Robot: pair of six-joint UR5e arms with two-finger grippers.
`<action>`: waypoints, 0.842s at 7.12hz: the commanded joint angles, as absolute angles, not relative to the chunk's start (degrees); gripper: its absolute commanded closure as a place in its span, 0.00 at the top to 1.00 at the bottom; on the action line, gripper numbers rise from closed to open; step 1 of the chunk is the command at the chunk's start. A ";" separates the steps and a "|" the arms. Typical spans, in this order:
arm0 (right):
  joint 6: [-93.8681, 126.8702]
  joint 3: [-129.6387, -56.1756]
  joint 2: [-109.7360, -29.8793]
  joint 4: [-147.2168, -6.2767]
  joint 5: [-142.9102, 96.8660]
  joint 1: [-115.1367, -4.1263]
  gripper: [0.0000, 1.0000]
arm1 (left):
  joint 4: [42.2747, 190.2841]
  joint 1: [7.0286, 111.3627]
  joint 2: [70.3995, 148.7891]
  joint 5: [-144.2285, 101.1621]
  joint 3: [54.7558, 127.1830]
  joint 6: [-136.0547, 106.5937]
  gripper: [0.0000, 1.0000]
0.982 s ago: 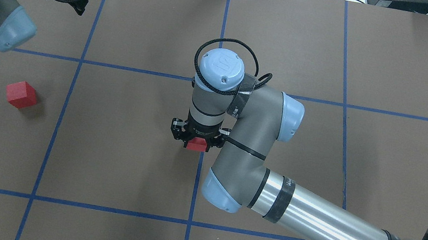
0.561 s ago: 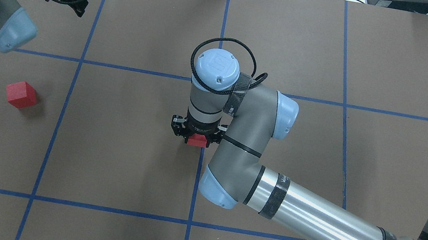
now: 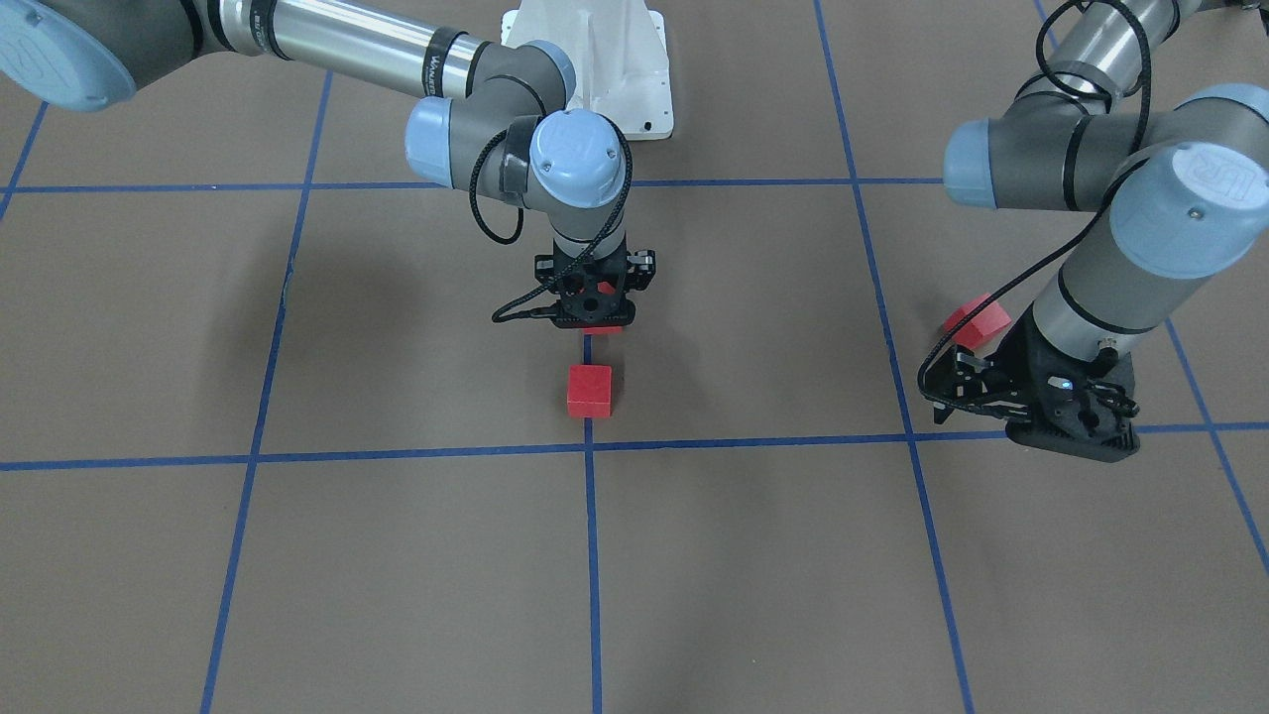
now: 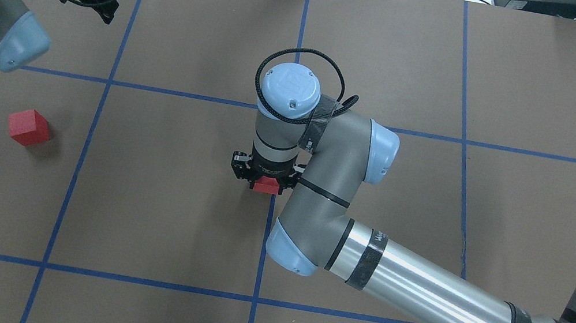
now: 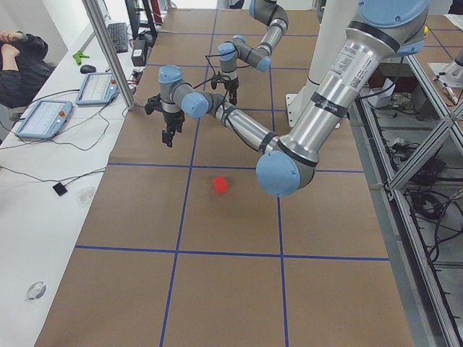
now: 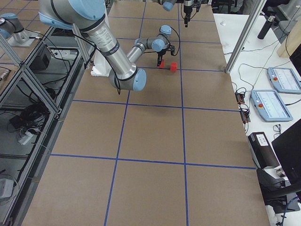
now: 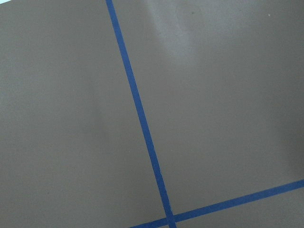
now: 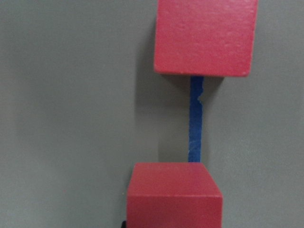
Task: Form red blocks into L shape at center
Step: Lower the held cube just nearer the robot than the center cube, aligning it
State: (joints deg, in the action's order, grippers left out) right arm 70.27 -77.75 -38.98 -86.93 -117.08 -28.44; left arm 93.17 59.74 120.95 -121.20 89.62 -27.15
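1. State: the right gripper (image 4: 267, 181) is clenched on one of the red blocks, the held block (image 8: 173, 194). It hangs low over the middle tape line (image 8: 195, 118), on the robot's side of the center (image 3: 591, 448). Whether the block's underside touches the floor cannot be told.
2. The placed block (image 3: 589, 389) sits on the same line, just beyond the held one, with a clear gap between them. The stray block (image 4: 28, 127) lies far left, well apart.
3. The left gripper (image 4: 105, 8) hangs at the far left. It is released, not clenched.
4. Risk – open joint: releasing here would leave the gap, so the two faces would not meet.
5. Risk – skew: in the right wrist view the held block sits slightly left of the placed one. Closing the gap on this offset could catch a corner and turn the placed block.
6. Risk – overshoot: too long an advance would shove the placed block along the line.
7. Risk – drag: a small, light cube may cling to a pad and shift on release.
8. Risk – collision: the right arm spans the middle, so it could block the left arm from bringing in the stray block.
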 commanded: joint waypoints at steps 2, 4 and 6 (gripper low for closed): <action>70.05 -77.61 -39.02 -86.92 -116.02 -29.79 0.00 | 93.16 59.59 121.03 -121.20 89.74 -27.60 1.00; 69.79 -77.08 -39.11 -86.92 -114.88 -30.23 0.00 | 93.25 59.59 121.03 -121.20 89.74 -27.60 1.00; 69.70 -76.29 -39.02 -86.92 -114.35 -30.32 0.00 | 93.25 59.59 121.03 -121.20 89.74 -27.60 1.00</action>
State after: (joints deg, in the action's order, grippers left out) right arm 69.75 -76.62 -39.06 -86.92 -114.64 -30.26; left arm 93.25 59.59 121.02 -121.21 89.73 -27.59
